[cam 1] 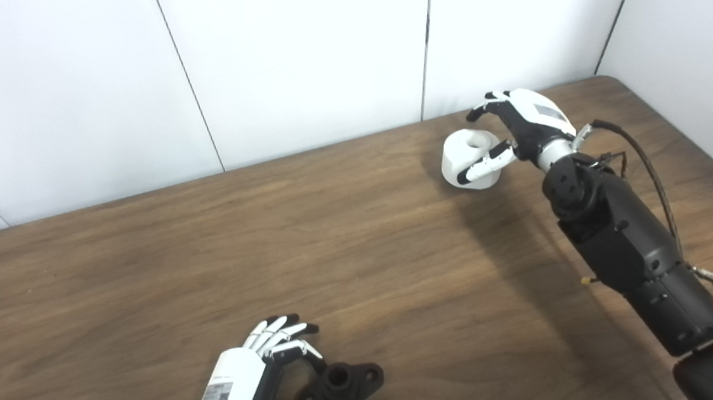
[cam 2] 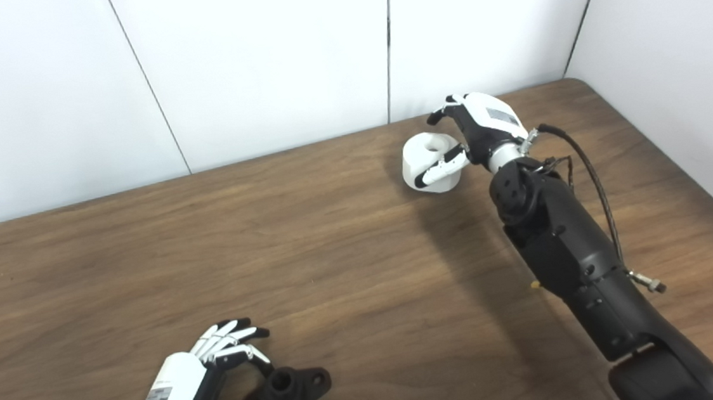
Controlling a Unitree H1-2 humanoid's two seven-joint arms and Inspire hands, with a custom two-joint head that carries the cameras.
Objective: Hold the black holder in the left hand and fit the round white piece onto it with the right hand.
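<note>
Where frame crops left hand [cam 1: 237,387], grip unclear.

Matt black plastic holder [cam 1: 340,385]; smooth white plastic round piece [cam 1: 464,153]; wood-grain table [cam 1: 146,274], satin finish; hand [cam 1: 532,126] shells of glossy white plastic.

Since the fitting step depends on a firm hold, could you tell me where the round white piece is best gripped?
Grip the round white plastic piece across its curved outer wall, coming from its right side as the right hand does. Its top face has a centre hole that should probably stay uncovered for the black flanged holder near the left hand.
</note>
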